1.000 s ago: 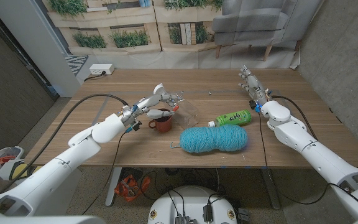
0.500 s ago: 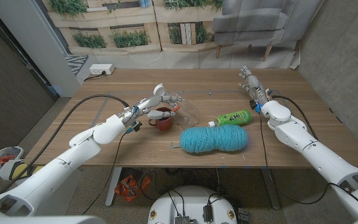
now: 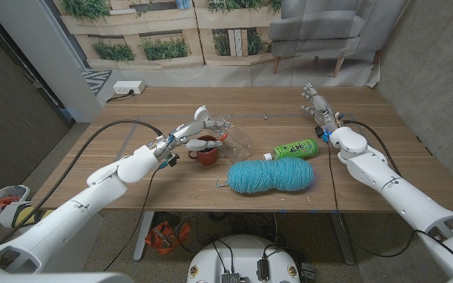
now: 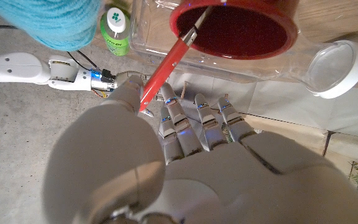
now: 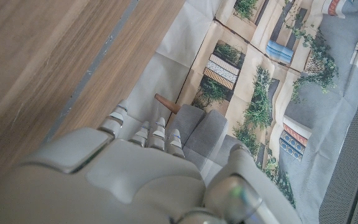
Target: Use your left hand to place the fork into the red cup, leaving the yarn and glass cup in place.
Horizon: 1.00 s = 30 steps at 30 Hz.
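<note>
The left hand (image 4: 185,162) pinches the red-handled fork (image 4: 166,65), its far end dipping into the round red cup (image 3: 206,151) just beside the clear glass cup (image 3: 238,140), with the teal yarn skein (image 3: 270,175) near and the right hand open and empty.

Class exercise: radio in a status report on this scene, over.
Left hand holds fork, tip over red cup. Right hand idle, apart. Yarn, glass cup close by.

Red-handled fork (image 4: 166,62) tilted, tip inside red cup (image 4: 238,31); cup upright beside clear glass cup (image 3: 238,139); teal yarn (image 3: 270,175) nearby.
</note>
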Available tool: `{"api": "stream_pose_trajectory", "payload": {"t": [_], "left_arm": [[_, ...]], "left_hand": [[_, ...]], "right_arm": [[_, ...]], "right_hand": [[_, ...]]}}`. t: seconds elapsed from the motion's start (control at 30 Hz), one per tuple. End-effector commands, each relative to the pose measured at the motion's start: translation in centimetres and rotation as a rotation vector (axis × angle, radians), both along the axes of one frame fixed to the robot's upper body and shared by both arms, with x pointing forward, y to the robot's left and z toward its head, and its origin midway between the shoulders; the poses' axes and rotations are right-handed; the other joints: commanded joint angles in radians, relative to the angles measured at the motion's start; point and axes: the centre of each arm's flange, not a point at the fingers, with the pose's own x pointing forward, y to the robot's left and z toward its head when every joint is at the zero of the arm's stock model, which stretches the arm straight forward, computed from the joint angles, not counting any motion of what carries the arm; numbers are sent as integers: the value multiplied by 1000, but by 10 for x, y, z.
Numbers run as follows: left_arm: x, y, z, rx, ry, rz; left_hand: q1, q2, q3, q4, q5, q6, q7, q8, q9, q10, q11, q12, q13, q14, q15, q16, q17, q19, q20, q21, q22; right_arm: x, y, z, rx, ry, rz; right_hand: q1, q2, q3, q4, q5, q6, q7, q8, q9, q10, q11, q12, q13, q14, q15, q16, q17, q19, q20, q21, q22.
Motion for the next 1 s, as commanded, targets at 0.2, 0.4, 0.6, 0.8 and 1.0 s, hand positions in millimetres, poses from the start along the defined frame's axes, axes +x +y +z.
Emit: {"api": "stream_pose_trajectory", "payload": {"t": [0.2,0.4,0.6,0.8,1.0], "left_arm": [[-4,4,2,-45,-23,-3],[-8,4,2,-51,-33,-3],[-13,4,4,-61,-44,-7],[-20,4,5,-87,-66,-16],[-26,4,4,-123,-73,-26]], "left_hand": [[-55,-17,-30,11,-12,-10,1,-4,0,-25,7,-26,-12,-29,-87,-12,2,1,2,0,2],[-90,-35,-49,15,-19,-5,-2,-2,0,-50,49,-42,-23,-30,-88,-12,-1,2,-1,0,2],[-118,-44,-63,23,-23,-3,-2,-2,0,-65,60,-49,-30,-36,-84,-14,-1,3,-4,1,2],[-157,-52,-81,38,-29,-4,1,-3,-1,-69,63,-51,-38,-39,-81,-16,0,3,-3,1,2],[-183,-55,-92,48,-30,-3,4,-3,-1,-70,65,-50,-43,-42,-79,-17,1,2,-1,0,3]], "right_arm": [[1,3,2,-9,1,6],[0,2,1,-6,-1,6],[-2,2,0,-8,-2,9],[-6,1,0,-12,-6,7],[-12,0,0,-19,-7,5]], "right_hand": [[5,5,6,0,2,2,2,5,5,11,1,2,5,4,-16,0,2,8,2,4,2],[4,5,6,0,2,4,2,5,5,10,1,2,5,5,-15,0,2,8,2,5,2],[4,5,6,0,2,5,3,6,5,9,1,1,5,5,-12,0,2,8,1,5,2],[5,5,7,0,2,6,1,6,5,8,3,1,5,4,-11,0,2,8,2,4,2],[5,5,7,0,2,7,2,6,5,8,3,1,5,4,-11,0,2,8,2,4,2]]}}
